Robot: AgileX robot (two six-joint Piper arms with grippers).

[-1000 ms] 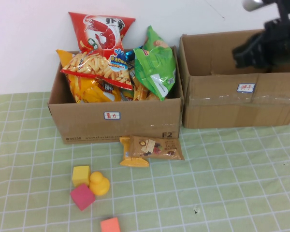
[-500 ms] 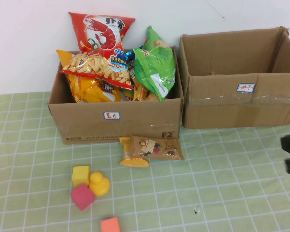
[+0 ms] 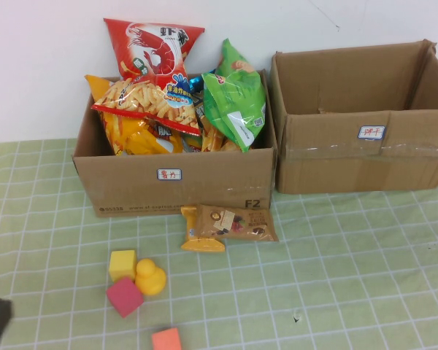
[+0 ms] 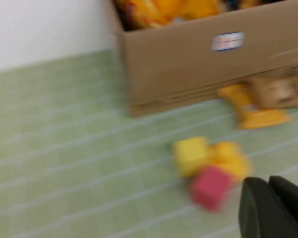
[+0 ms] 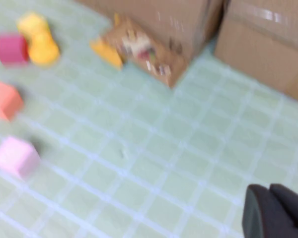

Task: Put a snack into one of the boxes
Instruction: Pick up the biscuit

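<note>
Left gripper [image 4: 270, 208] well above the green-checked bench [image 3: 350, 277] at its near left corner, fingers together, holding nothing. Right gripper [image 5: 274, 210] out of the high view; wrist view shows its fingers pressed together, empty, above the cloth. Brown snack packet [image 3: 236, 224] lies flat on the bench, touching the front of the full left box [image 3: 175, 182]. Right box [image 3: 361, 157] holds no snack that can be seen. Yellow block [image 3: 122, 264], yellow duck [image 3: 150, 278] and red block [image 3: 124, 297] cluster near the left gripper.
</note>
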